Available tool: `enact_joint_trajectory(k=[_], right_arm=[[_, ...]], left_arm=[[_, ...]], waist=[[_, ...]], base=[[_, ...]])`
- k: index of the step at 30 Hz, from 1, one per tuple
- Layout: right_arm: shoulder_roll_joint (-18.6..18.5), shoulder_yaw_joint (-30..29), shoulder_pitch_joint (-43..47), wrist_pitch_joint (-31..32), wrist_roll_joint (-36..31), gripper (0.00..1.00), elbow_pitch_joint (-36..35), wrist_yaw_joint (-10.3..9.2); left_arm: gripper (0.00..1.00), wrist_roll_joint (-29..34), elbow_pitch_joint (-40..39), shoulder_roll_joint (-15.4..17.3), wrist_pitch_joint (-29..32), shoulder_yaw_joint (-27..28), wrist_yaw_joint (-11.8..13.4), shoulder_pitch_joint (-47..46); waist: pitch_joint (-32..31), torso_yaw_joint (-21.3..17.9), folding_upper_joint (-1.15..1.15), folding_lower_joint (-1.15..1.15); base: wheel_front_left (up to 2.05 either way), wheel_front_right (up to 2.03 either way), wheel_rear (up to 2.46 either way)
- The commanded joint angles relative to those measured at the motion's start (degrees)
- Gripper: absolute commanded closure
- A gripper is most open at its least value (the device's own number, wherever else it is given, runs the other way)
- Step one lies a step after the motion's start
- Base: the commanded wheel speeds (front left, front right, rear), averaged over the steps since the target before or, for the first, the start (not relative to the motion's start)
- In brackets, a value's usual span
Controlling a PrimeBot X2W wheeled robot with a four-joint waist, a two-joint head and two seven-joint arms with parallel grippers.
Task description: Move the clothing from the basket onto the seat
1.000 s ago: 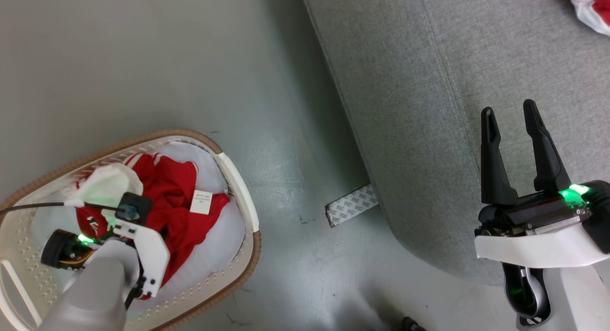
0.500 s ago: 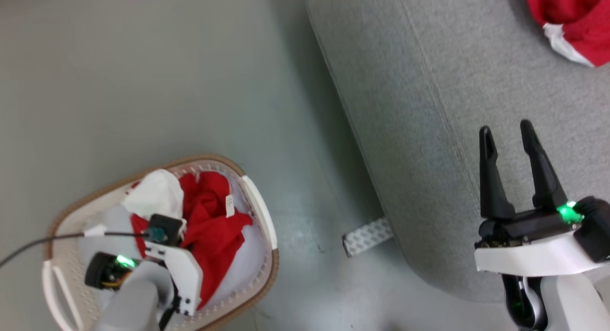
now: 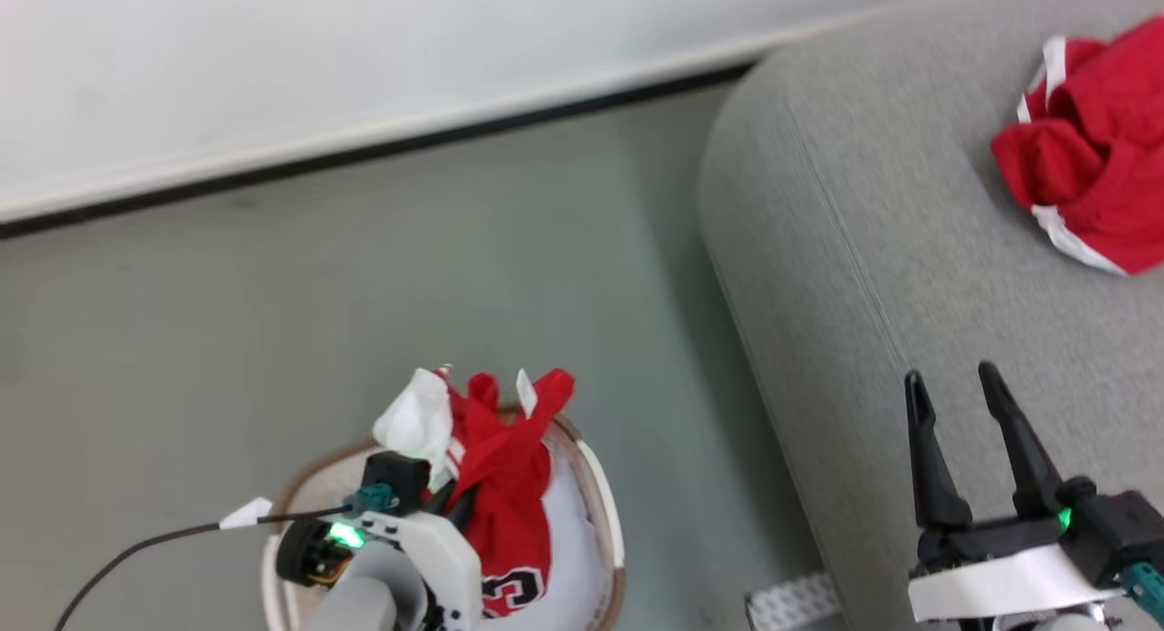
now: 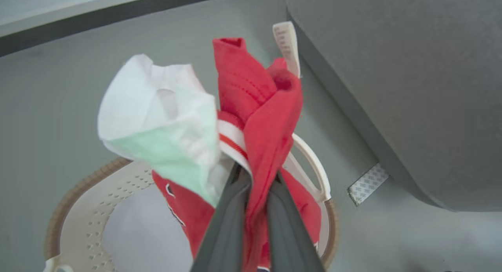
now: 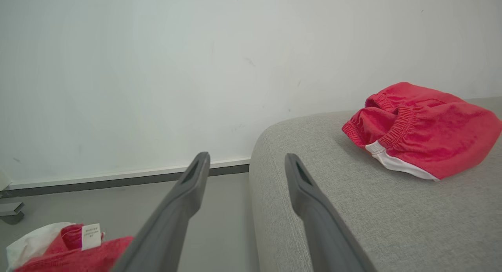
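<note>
- A bunch of clothing (image 4: pixel 255 119), red cloth with a white striped band and a pale white piece beside it, is pinched in the left end effector (image 4: pixel 257 174), whose two dark fingers are clenched on the red fold.
- The top of the bunch sticks up past the fingertips, with a small white tag at its peak. The rest hangs down into the basket (image 3: pixel 605 504), where black-and-white block numerals show low on the red cloth.
- The basket stands on the grey floor (image 3: pixel 273 295), just left of the seat (image 3: pixel 864 249) and apart from it. Its brown rim band circles the cream perforated wall below the held clothing.
- A dark cable (image 3: pixel 136 549) runs left from the left wrist.
- A patterned strip of tape (image 3: pixel 791 599) lies on the floor at the foot of the seat, between basket and seat.
- The right end effector (image 3: pixel 968 404) hovers over the seat near its left edge, fingers spread wide with nothing between them.
- A crumpled pair of red shorts (image 3: pixel 1082 185) with white trim lies on the seat toward its far right side, well apart from both end effectors.
- A pale wall (image 3: pixel 273 67) with a dark baseboard runs behind the floor and seat.
</note>
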Motion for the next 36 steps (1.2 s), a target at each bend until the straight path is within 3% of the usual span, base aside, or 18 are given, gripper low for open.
enact_joint_trajectory(k=[1,5,13,23,33,36], right_arm=[[-0.1,-0.3,1.2,0.0,-0.3,0.0,0.3,-0.13],[-0.1,-0.9,3.7,0.0,-1.1,0.0,1.1,-0.13],[-0.1,-0.5,7.2,0.0,-1.7,0.0,2.6,-0.13],[-0.1,1.6,10.3,0.0,-1.4,0.0,3.4,-0.13],[-0.1,7.2,11.6,0.0,-2.0,0.0,2.7,-0.13],[-0.9,12.4,11.2,0.0,-1.0,0.0,1.4,-0.13]], left_arm=[[1.0,-0.7,-1.0,0.0,-0.4,-0.3,-0.1,1.0],[1.0,-3.7,-7.4,-0.2,-0.3,-2.5,-0.1,2.2],[1.0,-6.8,-23.0,2.9,1.7,-2.3,0.2,5.1],[1.0,-8.4,-43.3,7.4,9.0,0.0,4.9,10.0],[1.0,-8.8,-55.5,10.1,14.3,0.7,7.8,12.3],[1.0,-9.0,-57.5,10.2,14.9,0.6,8.3,12.7]], waist=[[-6.0,5.3,0.0,0.0],[-10.0,7.4,0.0,0.0],[-16.2,8.8,0.0,0.0],[-20.5,9.0,0.0,0.0],[-21.8,8.5,0.0,0.0],[-21.8,8.4,0.0,0.0]], base=[[0.0,0.0,0.0],[0.0,0.0,0.0],[0.0,0.0,0.0],[0.0,0.0,0.0],[0.0,0.0,0.0],[0.0,0.0,0.0]])
